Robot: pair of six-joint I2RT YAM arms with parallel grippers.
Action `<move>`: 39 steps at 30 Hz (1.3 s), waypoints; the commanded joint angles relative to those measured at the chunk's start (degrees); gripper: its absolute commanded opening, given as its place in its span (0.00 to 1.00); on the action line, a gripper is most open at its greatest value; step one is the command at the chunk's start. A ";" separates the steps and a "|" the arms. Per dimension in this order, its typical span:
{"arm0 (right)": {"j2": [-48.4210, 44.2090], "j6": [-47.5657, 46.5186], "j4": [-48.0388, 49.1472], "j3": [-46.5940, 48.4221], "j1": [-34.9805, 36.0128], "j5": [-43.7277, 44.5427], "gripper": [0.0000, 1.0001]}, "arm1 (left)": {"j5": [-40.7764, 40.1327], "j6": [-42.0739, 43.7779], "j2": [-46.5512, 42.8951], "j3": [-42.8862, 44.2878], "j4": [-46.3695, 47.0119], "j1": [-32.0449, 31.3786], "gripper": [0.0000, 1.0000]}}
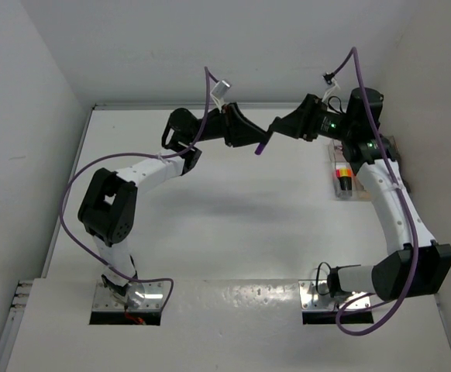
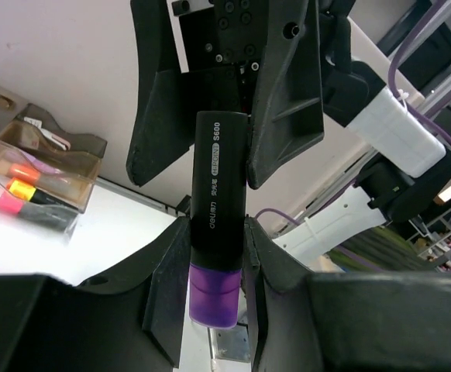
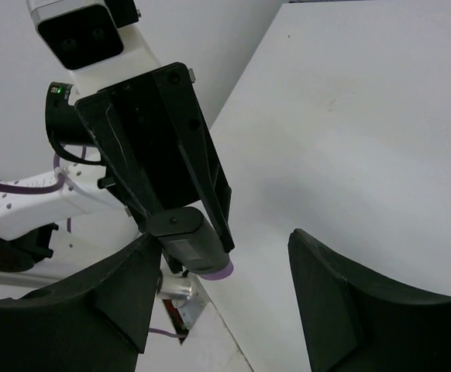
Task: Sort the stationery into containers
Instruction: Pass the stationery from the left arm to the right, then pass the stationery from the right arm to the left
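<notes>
A black highlighter (image 2: pixel 219 203) with a purple cap (image 2: pixel 216 293) hangs in mid-air over the far middle of the table, cap down. My left gripper (image 2: pixel 216 267) is shut on it just above the cap. From the top view the highlighter (image 1: pixel 263 145) pokes out of the left gripper (image 1: pixel 251 138). My right gripper (image 1: pixel 281 126) faces it, open. Its fingers (image 2: pixel 287 108) straddle the marker's upper end. In the right wrist view the highlighter (image 3: pixel 191 239) lies near one side of the right gripper (image 3: pixel 222 271), apart from the other finger. A clear tray (image 1: pixel 342 194) at the far right holds highlighters.
The tray (image 2: pixel 86 167) contains orange (image 2: pixel 20 168), yellow (image 2: pixel 20 188) and pink-capped (image 2: pixel 7 203) highlighters side by side. It sits partly under the right arm's wrist and forearm. White walls close the table at the back and left. Both arms' base plates (image 1: pixel 129 298) are at the near edge.
</notes>
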 commanded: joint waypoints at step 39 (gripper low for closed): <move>30.36 -66.76 -50.24 29.60 -24.67 32.80 0.00 | -10.35 54.34 5.13 17.87 -73.78 9.98 1.00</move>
